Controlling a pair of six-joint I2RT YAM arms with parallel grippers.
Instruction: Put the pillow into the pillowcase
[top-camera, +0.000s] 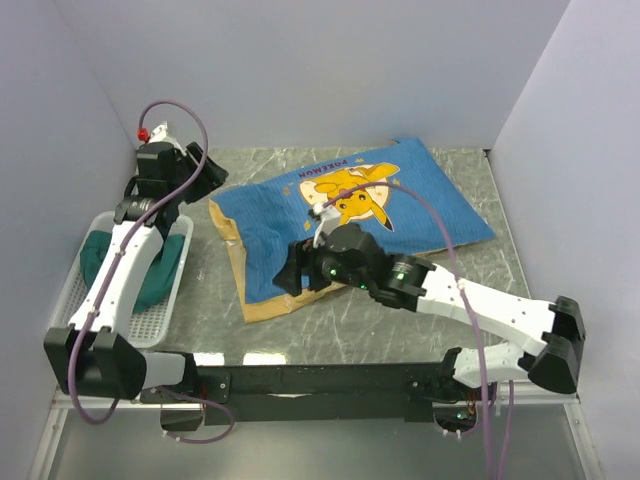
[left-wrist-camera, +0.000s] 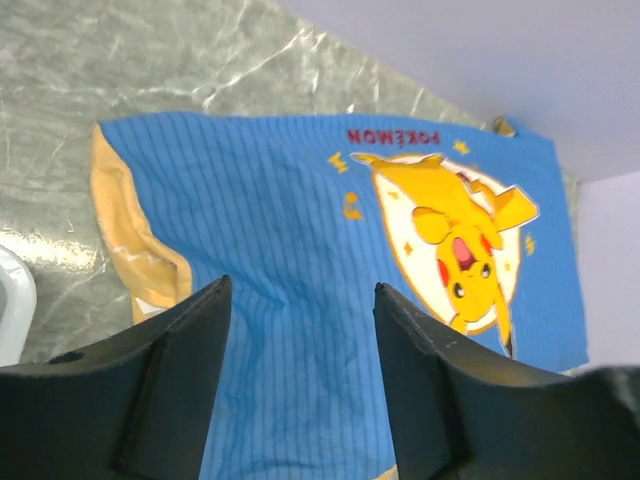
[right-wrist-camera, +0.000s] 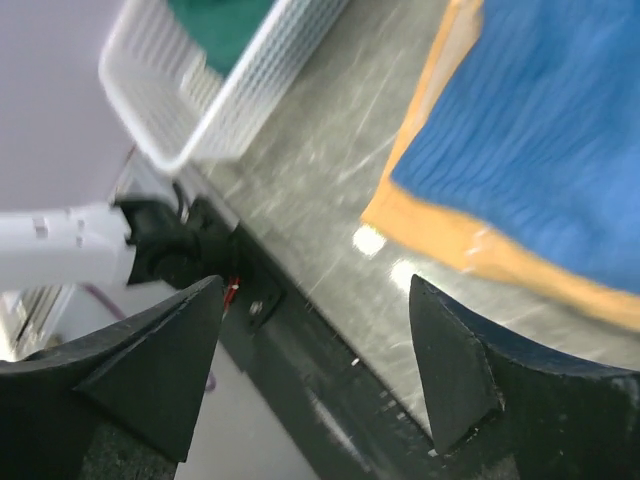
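Step in hand, by my judgement: the closing stage, or a check of the mouth of the case. The pillowcase (top-camera: 440, 205) lies blue face up on the table (top-camera: 470, 285), running from the centre out to 2 o'clock, with its mustard-yellow lining showing in a folded flap at the 7 o'clock corner. No cream pillow is on view in any picture. The case has some body and soft rumpling, so the pillow may be inside, but I cannot confirm that. The left gripper (top-camera: 208, 172) hangs at 10 o'clock just off the far-left corner of the case, fingers spread and holding nothing. Its wrist view looks down on the blue cloth (left-wrist-camera: 290, 210) between the parted fingers. The right gripper (top-camera: 290, 272) sits over the yellow flap, likewise released and bare. Its wrist view shows the flap's edge (right-wrist-camera: 450, 235) and open tabletop between the fingers. The next move calls for pinching the loose yellow hem on both sides and drawing it flat or shut. The cloth is thin, ribbed knit, limp, and likely to bunch or slip. The table is hard, glossy and marble-patterned. At 9 o'clock stands a white perforated plastic basket (top-camera: 152, 322) holding a dark green cloth (top-camera: 162, 275).
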